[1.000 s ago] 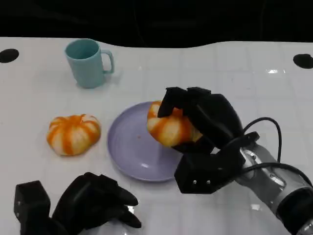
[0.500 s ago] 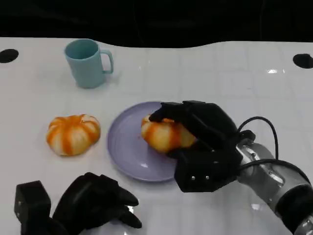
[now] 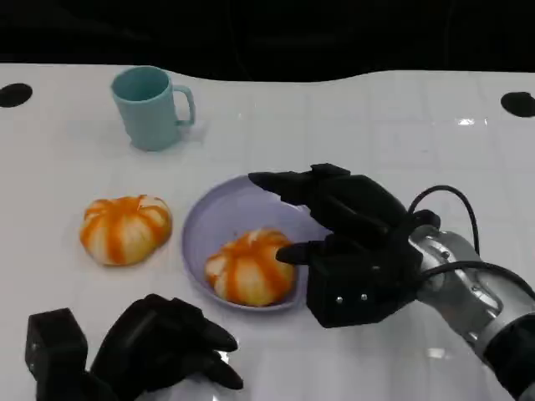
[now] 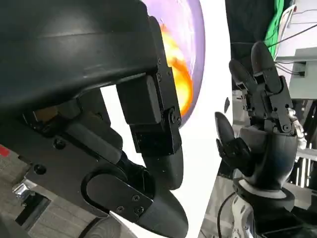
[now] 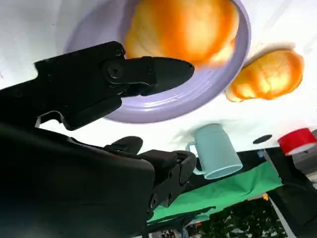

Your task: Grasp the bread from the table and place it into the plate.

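Observation:
One orange-striped bread (image 3: pixel 249 267) lies on the near part of the lilac plate (image 3: pixel 219 219), free of any grip. My right hand (image 3: pixel 343 225) hovers over the plate's right side with its fingers spread, just right of that bread. The right wrist view shows this bread (image 5: pixel 185 27) on the plate (image 5: pixel 163 106) beyond my outstretched fingers (image 5: pixel 148 72). A second striped bread (image 3: pixel 125 228) sits on the table left of the plate. My left hand (image 3: pixel 163 342) rests at the near edge with curled fingers, holding nothing. The left wrist view catches the plated bread (image 4: pixel 179 79) and my right hand (image 4: pixel 262 124).
A pale blue mug (image 3: pixel 150 107) stands at the back left, also seen as the mug (image 5: pixel 215 151) in the right wrist view. Black round holes (image 3: pixel 15 94) mark the white table's far corners. A cable (image 3: pixel 447 209) loops off my right wrist.
The bread was held over the plate's right side. Now it lies on the plate's near part, and my right hand has let go and spread its fingers. The left hand stayed still.

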Motion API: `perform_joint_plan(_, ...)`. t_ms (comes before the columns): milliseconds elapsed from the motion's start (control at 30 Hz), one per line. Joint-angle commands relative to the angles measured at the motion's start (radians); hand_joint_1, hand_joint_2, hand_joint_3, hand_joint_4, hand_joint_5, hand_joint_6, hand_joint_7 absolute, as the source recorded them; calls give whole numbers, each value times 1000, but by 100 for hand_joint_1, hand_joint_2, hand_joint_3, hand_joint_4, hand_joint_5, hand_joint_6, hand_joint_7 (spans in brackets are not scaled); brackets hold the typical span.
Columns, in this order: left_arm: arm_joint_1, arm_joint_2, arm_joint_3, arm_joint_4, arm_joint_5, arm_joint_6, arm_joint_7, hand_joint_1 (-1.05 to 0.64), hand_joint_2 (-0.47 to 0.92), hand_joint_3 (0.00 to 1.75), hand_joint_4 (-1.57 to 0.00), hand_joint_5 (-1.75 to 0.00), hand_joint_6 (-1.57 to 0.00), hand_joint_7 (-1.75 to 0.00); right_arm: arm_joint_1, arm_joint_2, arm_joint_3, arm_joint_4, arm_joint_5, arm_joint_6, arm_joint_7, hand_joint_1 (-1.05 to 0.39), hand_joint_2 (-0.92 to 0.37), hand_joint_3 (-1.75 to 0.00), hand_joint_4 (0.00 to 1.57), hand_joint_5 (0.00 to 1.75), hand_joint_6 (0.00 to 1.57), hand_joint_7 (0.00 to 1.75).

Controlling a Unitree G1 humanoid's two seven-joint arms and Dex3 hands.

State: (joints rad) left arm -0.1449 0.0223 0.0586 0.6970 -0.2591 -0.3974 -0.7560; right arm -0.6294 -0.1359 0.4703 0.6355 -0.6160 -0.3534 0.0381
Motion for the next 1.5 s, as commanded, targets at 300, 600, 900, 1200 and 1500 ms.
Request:
perform_joint_plan(300, 3, 9, 0, -5, 1, 8, 5, -105, 77, 0, -157, -20, -156, 0, 132, -73, -76, -126, 91, -89, -11, -77, -92, -35, 20, 57, 32, 9)
perform_joint_plan(600, 3, 5, -2, -5, 5, 0, 9, -105, 76, 0, -157, -20, -156, 0, 259, -78, -168, -210, 193, -175, -39, -57, -92, -15, 46, 123, 63, 52)
perform_joint_plan(900, 4, 1, -6, -12, 6, -2, 10, -105, 77, 0, -157, -20, -157, 0, 375, -92, -241, -237, 334, -274, 6, -47, -92, -14, 69, 174, 57, 158)
perform_joint_plan(1200, 0, -2, -5, -6, -3, 2, -1, -105, 76, 0, -157, -20, -156, 0, 530, -119, -277, -366, 439, -272, 110, -45, -92, -19, 82, 175, 66, 175)
perform_joint_plan(1500, -4, -2, -9, -9, 8, 4, 12, -105, 77, 0, -157, -19, -156, 0, 652, -132, -304, -482, 473, -256, 162, -43, -92, -18, 83, 175, 66, 175)
